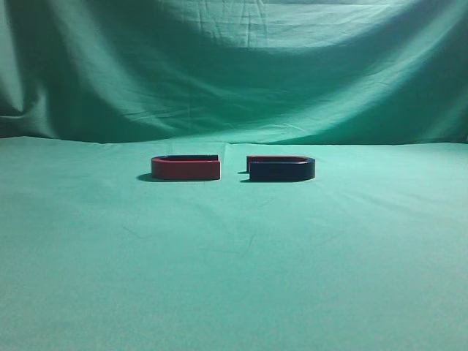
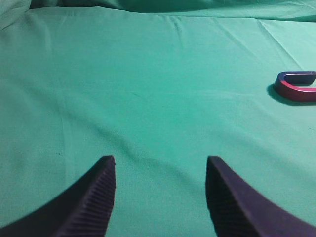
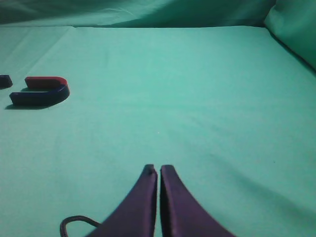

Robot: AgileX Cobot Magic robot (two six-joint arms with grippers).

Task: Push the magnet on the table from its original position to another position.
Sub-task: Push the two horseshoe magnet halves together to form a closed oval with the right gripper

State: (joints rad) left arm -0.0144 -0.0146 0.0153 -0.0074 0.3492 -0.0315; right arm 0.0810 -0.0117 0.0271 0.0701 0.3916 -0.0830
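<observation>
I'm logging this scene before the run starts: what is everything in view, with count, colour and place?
magnet: one, dark navy side with red inner arm, U-shaped, right of centre on the table, open end facing the other magnet.
red magnet: one, red side, U-shaped, left of centre, a small gap from the navy one.
table: one, wrinkled green cloth, across the foreground.
backdrop: one, green fabric, behind the table.
left gripper: one, dark ribbed fingers, open, above bare cloth.
right gripper: one, dark fingers, shut, holding nothing.

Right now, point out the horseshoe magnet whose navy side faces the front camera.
The magnet on the right of the exterior view; its outer wall is navy, while the red-sided magnet sits left of it.
</observation>
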